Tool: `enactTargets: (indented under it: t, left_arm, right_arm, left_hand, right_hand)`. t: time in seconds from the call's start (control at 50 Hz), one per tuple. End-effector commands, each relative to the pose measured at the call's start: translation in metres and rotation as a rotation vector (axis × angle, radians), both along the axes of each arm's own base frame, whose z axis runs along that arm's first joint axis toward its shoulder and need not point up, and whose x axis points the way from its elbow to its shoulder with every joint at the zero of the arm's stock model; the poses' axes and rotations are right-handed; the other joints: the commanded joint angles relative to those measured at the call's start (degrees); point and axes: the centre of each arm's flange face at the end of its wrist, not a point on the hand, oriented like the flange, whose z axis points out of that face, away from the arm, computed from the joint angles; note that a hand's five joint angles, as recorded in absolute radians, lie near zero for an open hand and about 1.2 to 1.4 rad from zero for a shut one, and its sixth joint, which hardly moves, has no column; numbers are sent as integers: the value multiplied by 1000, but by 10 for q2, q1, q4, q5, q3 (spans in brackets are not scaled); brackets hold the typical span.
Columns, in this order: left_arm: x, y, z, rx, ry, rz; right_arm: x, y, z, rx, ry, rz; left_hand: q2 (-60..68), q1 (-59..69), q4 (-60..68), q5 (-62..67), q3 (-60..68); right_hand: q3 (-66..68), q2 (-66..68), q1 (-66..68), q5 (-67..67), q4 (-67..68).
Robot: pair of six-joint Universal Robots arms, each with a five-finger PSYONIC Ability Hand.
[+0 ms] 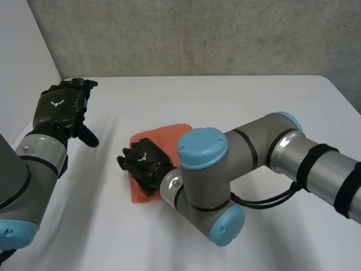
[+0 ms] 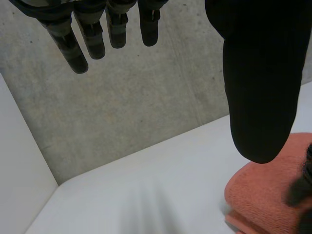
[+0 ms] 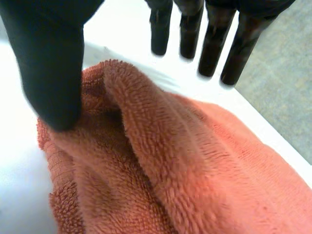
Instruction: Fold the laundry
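Both hands grip nothing, fingers straight: my left hand (image 1: 59, 107) hovers well apart from the orange towel (image 1: 169, 135), right hand (image 1: 144, 164) rests on its near end. Towel's long axis runs near-to-far.

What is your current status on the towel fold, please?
Left hand open, holding nothing. Right hand open on orange towel, thumb against a raised fold. Nothing in the way.

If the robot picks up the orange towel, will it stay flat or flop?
Probably floppy: the towel already bunches into a soft ridge beside the thumb of the right hand. Likely light and not slippery, since its surface looks fluffy. It shouldn't roll; it lies folded flat on the table.
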Motion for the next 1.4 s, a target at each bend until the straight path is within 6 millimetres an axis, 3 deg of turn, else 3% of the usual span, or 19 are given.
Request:
enactTargets:
  t: [0.02, 0.14, 0.24, 0.32, 0.46, 0.62, 0.78, 0.84, 0.9, 0.94, 0.96, 1.0, 1.02, 1.06, 1.08, 1.12, 1.18, 1.28, 1.4]
  left_arm:
    - [-8, -3, 1, -8, 3, -26]
    - [-43, -2, -10, 45, 55, -120]
    - [-71, -3, -27, 135, 83, -192]
    - [-90, -5, -49, 251, 114, -255]
    - [-93, -7, -73, 383, 111, -240]
    - [-72, -6, -90, 464, 67, -153]
    - [-64, -4, -93, 479, 47, -119]
    - [-64, -3, -79, 459, 63, -129]
    - [-66, 1, -50, 390, 99, -149]
    - [-65, 5, -13, 298, 144, -168]
    - [-65, 5, -13, 297, 144, -168]
    - [-59, 10, 27, 192, 192, -173]
    - [-59, 10, 27, 192, 192, -173]
    - [-51, 21, 64, 90, 224, -181]
    - [-51, 21, 64, 89, 224, -181]
    - [-37, 28, 96, 2, 261, -164]
    - [-27, 30, 109, -36, 274, -143]
    - [5, 37, 131, -77, 259, -59]
    - [13, 38, 127, -29, 236, -27]
  right_arm:
    - [-27, -29, 51, 34, -127, -199]
    - [-56, -56, 88, 145, -281, -286]
    - [-69, -76, 85, 219, -317, -340]
    - [-77, -92, 64, 308, -304, -397]
    - [-79, -108, 30, 429, -257, -453]
    - [-79, -119, -12, 536, -179, -460]
    - [-83, -126, -10, 562, -157, -477]
    - [-83, -126, 3, 546, -176, -468]
    - [-85, -123, 45, 486, -238, -449]
    - [-96, -119, 91, 407, -311, -443]
    - [-96, -119, 91, 407, -312, -443]
    - [-114, -119, 134, 300, -402, -453]
    - [-123, -117, 150, 256, -439, -462]
    - [-134, -114, 163, 210, -473, -479]
    - [-134, -114, 163, 210, -473, -479]
    - [-157, -106, 190, 109, -539, -529]
    - [-182, -94, 212, 14, -581, -596]
    - [-216, -83, 223, -101, -550, -707]
    - [-233, -78, 216, -132, -489, -765]
  left_hand:
    - [6, -5, 4, -18, 3]
    - [8, -3, 6, -16, 5]
    - [10, -1, 7, -15, 7]
    - [10, -1, 7, -15, 7]
    - [11, 1, 9, -13, 9]
    - [6, -4, 4, -18, 4]
    - [6, -5, 4, -18, 3]
    - [6, -5, 4, -18, 3]
    - [6, -5, 4, -18, 3]
    - [6, -5, 4, -18, 3]
    - [6, -5, 4, -18, 3]
    - [6, -5, 4, -18, 3]
    - [6, -5, 4, -18, 3]
    - [6, -5, 4, -18, 3]
    - [6, -5, 4, -18, 3]
    - [6, -5, 4, -18, 3]
    - [6, -5, 4, -18, 3]
    - [6, -5, 4, -18, 3]
    - [6, -5, 4, -18, 3]
  right_hand:
    - [-116, -109, -62, -121, -116]
    - [-116, -109, -62, -121, -116]
    - [-116, -109, -62, -121, -116]
    - [-116, -109, -62, -121, -116]
    - [-116, -109, -62, -121, -116]
    - [-116, -109, -62, -121, -116]
    - [-116, -109, -62, -121, -116]
    - [-116, -109, -62, -121, -116]
    - [-116, -109, -62, -121, -116]
    - [-116, -109, -62, -121, -116]
    - [-116, -109, -62, -121, -116]
    - [-116, -109, -62, -121, -116]
    - [-116, -109, -62, -121, -116]
    - [-116, -109, -62, -121, -116]
    - [-116, -109, -62, -121, -116]
    - [-116, -109, -62, -121, -116]
    - [-116, -109, -62, -121, -116]
    - [-116, -109, -62, -121, -116]
    - [-116, -109, -62, -121, -116]
